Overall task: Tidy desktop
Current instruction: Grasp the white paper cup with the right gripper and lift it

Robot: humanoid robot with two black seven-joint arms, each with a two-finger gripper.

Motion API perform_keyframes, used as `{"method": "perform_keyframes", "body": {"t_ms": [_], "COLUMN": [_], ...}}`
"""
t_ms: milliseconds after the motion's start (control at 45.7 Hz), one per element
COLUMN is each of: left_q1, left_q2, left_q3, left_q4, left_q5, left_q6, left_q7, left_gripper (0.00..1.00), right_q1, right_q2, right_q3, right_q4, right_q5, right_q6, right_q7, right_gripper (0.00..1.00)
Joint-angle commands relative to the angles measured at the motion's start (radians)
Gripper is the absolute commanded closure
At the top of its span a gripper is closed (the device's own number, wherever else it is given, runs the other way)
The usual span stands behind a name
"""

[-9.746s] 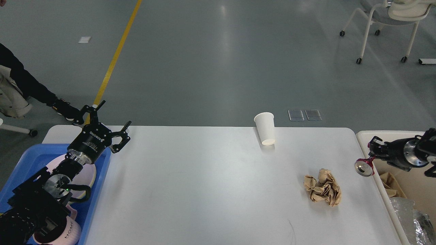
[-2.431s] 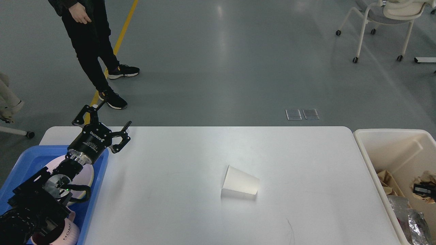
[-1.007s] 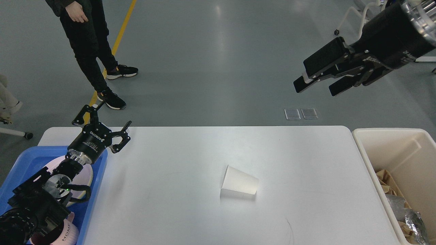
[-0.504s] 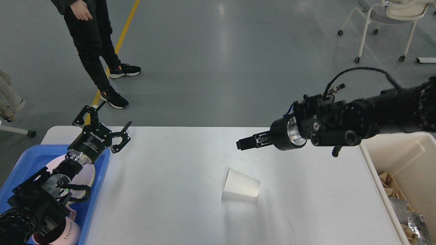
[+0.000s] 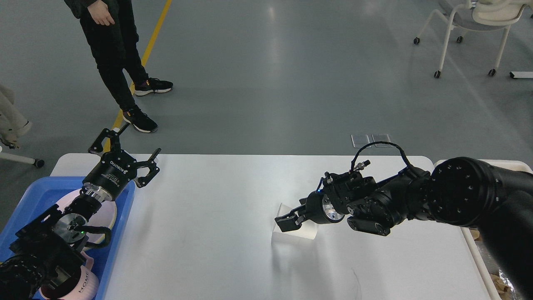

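Observation:
The desktop [image 5: 216, 250] is a large white tabletop with rounded corners. A white paper cup [image 5: 293, 237] lies on its side near the middle. My right gripper [image 5: 288, 221] reaches in from the right and sits right over the cup, its dark fingers covering the cup's upper part. I cannot tell whether the fingers are apart or touching the cup. My left gripper [image 5: 140, 138] is open and empty, held above the far end of the blue tray [image 5: 37, 191] at the left.
The blue tray holds a pale plate [image 5: 109, 216] and a pink mug [image 5: 85, 285], partly under my left arm. A cream bin [image 5: 516, 164] with waste stands off the table's right edge, mostly behind my right arm. A person [image 5: 112, 62] stands beyond the far left corner.
The crumpled brown paper left the table and the cup went from lying at the back to lying mid-table. My right arm then swung in and dropped onto the cup. Left arm unmoved.

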Motion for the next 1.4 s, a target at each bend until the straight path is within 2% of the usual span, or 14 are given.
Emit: {"method": "perform_keyframes", "body": {"t_ms": [0, 307, 350, 372, 438, 526, 591, 657, 898, 1029, 1117, 1226, 1314, 1380], "left_q1": [0.000, 0.000, 0.000, 0.000, 0.000, 0.000, 0.000, 0.000, 0.000, 0.000, 0.000, 0.000, 0.000, 0.000], "left_q2": [0.000, 0.000, 0.000, 0.000, 0.000, 0.000, 0.000, 0.000, 0.000, -0.001, -0.001, -0.001, -0.001, 0.000], "left_q3": [0.000, 0.000, 0.000, 0.000, 0.000, -0.002, 0.000, -0.002, -0.002, -0.002, -0.002, -0.002, -0.002, -0.002], "left_q4": [0.000, 0.000, 0.000, 0.000, 0.000, 0.000, 0.000, 0.000, 0.000, 0.000, 0.000, 0.000, 0.000, 0.000], "left_q5": [0.000, 0.000, 0.000, 0.000, 0.000, 0.000, 0.000, 0.000, 0.000, 0.000, 0.000, 0.000, 0.000, 0.000], "left_q6": [0.000, 0.000, 0.000, 0.000, 0.000, 0.000, 0.000, 0.000, 0.000, 0.000, 0.000, 0.000, 0.000, 0.002], "left_q7": [0.000, 0.000, 0.000, 0.000, 0.000, 0.000, 0.000, 0.000, 0.000, 0.000, 0.000, 0.000, 0.000, 0.000], "left_gripper": [0.00, 0.00, 0.00, 0.00, 0.00, 0.00, 0.00, 0.00, 0.00, 0.00, 0.00, 0.00, 0.00, 0.00], "right_q1": [-0.029, -0.078, -0.078, -0.079, -0.078, -0.078, -0.069, -0.055, 0.118, 0.460, 0.751, 0.994, 1.112, 1.172], "right_q2": [0.001, -0.001, -0.001, -0.001, 0.001, 0.002, -0.001, 0.002, -0.082, -0.289, -0.428, -0.528, -0.608, -0.643], "right_q3": [-0.026, -0.026, -0.027, -0.027, -0.029, -0.030, -0.023, -0.018, -0.027, -0.010, -0.003, 0.016, 0.007, -0.022], "right_q4": [-0.021, -0.044, -0.044, -0.045, -0.044, -0.044, -0.036, -0.025, 0.135, 0.401, 0.478, 0.438, 0.418, 0.422], "right_q5": [-0.001, 0.002, 0.002, 0.000, -0.001, 0.000, 0.002, 0.002, 0.013, 0.020, 0.049, 0.049, 0.042, 0.010], "right_q6": [0.000, -0.004, -0.011, -0.026, -0.040, -0.040, -0.040, -0.038, -0.006, 0.251, 0.603, 1.020, 1.046, 1.046], "right_q7": [-0.001, 0.001, 0.001, 0.001, 0.001, 0.001, 0.001, 0.002, 0.053, 0.060, 0.079, 0.126, 0.175, 0.180], "right_gripper": [0.00, 0.04, 0.12, 0.31, 0.58, 0.68, 0.88, 1.00, 1.00, 1.00, 1.00, 1.00, 1.00, 1.00]}}
